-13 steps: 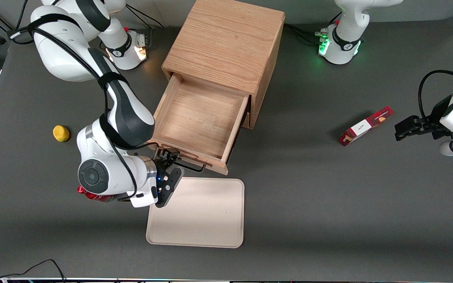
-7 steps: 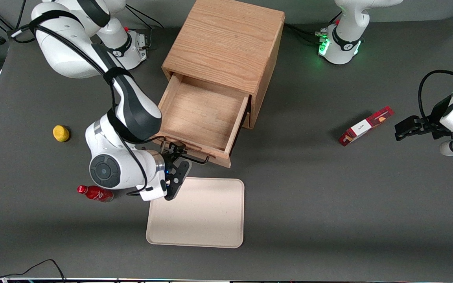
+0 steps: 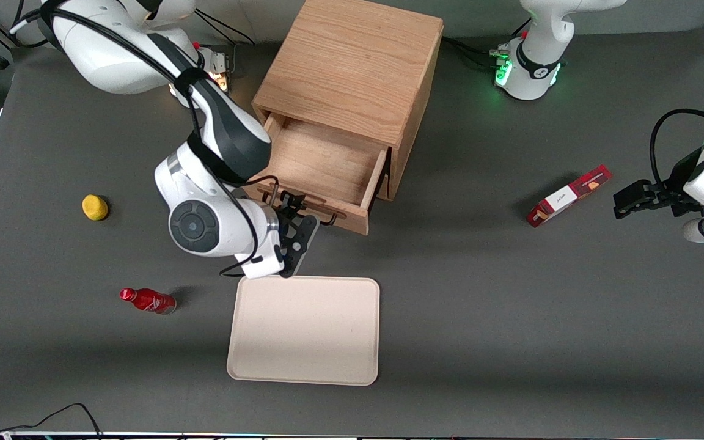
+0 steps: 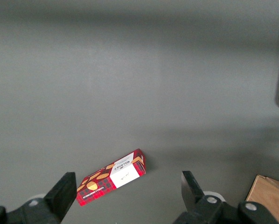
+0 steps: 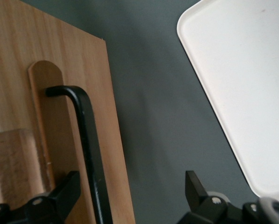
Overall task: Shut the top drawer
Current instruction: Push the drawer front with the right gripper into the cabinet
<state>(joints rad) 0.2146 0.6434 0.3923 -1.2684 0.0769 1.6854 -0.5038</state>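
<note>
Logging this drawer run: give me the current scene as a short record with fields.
top drawer: partly open, inside looks empty
handle: black wire, on the drawer front
gripper: at the drawer front, jaws open on either side of the handle
cabinet: oak, holds the drawer
tray: beige, nearer the front camera than the drawer
red bottle: lying on the table
yellow object: toward the working arm's end
red box: toward the parked arm's end

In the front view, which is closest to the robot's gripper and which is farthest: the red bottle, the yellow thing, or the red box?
From the gripper, at the top drawer's handle:
1. Red bottle, nearer the camera, toward the working arm's end.
2. Yellow thing, farther toward that end.
3. Red box, toward the parked arm's end.
</note>
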